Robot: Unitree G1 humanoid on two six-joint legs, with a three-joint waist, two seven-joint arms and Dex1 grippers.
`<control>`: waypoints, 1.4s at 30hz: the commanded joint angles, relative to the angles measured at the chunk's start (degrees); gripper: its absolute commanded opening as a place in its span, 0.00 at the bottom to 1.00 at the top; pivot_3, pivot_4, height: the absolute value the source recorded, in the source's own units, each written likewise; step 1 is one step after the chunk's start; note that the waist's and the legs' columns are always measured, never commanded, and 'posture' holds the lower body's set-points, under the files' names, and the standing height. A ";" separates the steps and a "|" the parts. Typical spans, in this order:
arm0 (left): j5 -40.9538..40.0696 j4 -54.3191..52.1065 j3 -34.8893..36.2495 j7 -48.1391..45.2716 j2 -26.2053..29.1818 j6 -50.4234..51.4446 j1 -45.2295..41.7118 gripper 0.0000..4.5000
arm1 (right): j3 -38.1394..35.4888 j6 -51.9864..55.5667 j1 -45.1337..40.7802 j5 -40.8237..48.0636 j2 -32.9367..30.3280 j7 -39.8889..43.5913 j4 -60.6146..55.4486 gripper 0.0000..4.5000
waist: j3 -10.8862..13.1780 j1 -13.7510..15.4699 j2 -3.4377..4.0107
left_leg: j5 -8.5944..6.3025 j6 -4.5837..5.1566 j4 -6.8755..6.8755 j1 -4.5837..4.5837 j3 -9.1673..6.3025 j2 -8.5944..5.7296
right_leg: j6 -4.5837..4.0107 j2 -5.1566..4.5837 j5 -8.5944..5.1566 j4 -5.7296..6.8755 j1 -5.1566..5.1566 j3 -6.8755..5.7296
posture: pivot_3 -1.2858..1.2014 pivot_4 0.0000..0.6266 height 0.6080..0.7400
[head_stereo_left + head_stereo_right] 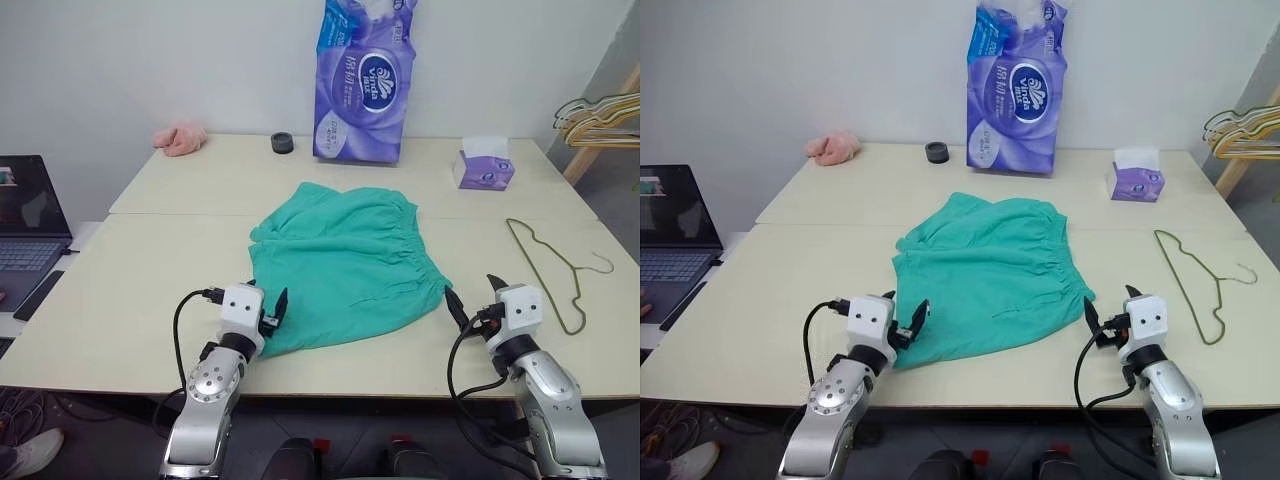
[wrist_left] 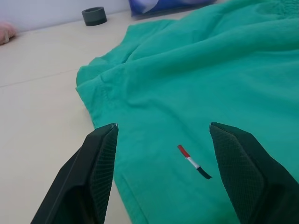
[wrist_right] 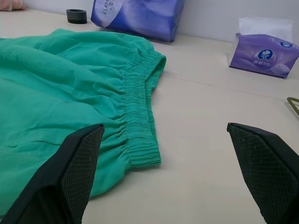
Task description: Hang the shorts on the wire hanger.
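The teal-green fabric shorts (image 1: 345, 262) lie flat on my pale counter (image 1: 120, 300) — both claws released, left claw (image 1: 268, 312) at their hem, right claw (image 1: 474, 297) beside the waistband; thin olive wire hanger (image 1: 550, 268) lies apart.

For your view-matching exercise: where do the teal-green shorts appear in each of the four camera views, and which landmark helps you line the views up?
Left eye view: shorts mid-table, centre of picture.
Right eye view: shorts centre again, between the arms.
Left wrist view: shorts spread across most of the picture, beyond the fingers.
Right wrist view: shorts on the left side, elastic waistband toward the middle.
Shared landmark: the black ring on the table behind the shorts.
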 commanded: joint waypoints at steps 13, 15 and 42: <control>-0.15 -0.63 -0.88 -1.24 0.82 -1.42 -2.30 0.73 | -0.70 -1.00 -2.04 0.91 -0.40 0.23 -1.62 1.00 | -0.40 -0.03 0.04 | 0.00 0.00 0.02 0.02 0.03 -0.01 | 0.00 0.01 0.01 0.05 0.01 -0.01 | 0.55 0.06 1.00; -0.07 -0.50 -0.92 -1.45 1.00 -1.50 -2.51 0.73 | -0.72 -1.01 -1.96 0.91 -0.44 0.34 -1.64 1.00 | -0.41 -0.03 0.05 | 0.00 0.00 0.02 0.02 0.03 -0.02 | 0.00 0.02 0.01 0.05 0.01 -0.01 | 0.55 0.06 1.00; -14.16 0.24 -4.54 -35.76 22.09 4.89 -6.32 1.00 | 5.62 4.68 5.02 5.86 -18.77 22.64 -10.73 1.00 | -1.59 -2.12 0.17 | 0.00 0.01 0.00 0.59 0.21 0.02 | -0.05 0.38 -0.23 0.12 0.45 -0.01 | 0.53 0.03 1.00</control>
